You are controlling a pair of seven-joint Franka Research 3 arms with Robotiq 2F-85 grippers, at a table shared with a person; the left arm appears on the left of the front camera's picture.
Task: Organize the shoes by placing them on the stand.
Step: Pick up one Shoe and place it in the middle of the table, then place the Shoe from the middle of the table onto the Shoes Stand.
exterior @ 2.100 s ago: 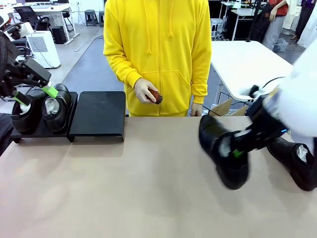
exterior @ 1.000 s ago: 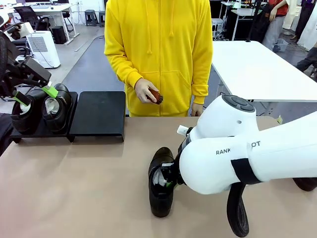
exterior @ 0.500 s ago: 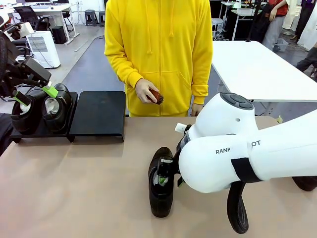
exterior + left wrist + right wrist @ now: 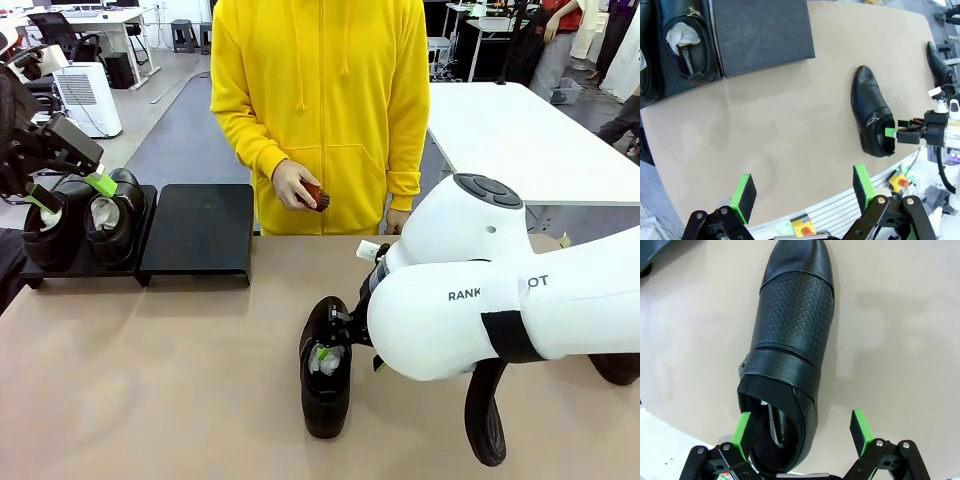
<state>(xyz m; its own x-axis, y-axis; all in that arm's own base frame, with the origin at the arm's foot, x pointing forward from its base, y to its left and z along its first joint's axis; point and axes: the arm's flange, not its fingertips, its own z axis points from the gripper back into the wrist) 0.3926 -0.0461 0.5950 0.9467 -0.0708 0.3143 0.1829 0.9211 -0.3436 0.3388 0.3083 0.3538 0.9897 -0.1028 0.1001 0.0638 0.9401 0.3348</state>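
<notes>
A glossy black shoe lies on the tan table near the middle, toe pointing toward the person. My right gripper stands open at its heel; in the right wrist view the shoe has its heel between the gripper's spread green pads. The black stand sits at the far left with two shoes on its left half. My left gripper hangs open above them, holding nothing. The left wrist view shows the stand, the table shoe and another shoe farther off.
A person in a yellow hoodie stands at the far edge, one hand holding a small reddish-brown thing. Another black shoe peeks out behind my right arm at the right edge. The right half of the stand is bare.
My right arm carried the shoe from the right side to the table's middle, set it down, and its jaws have opened off it. The left arm has not moved.
</notes>
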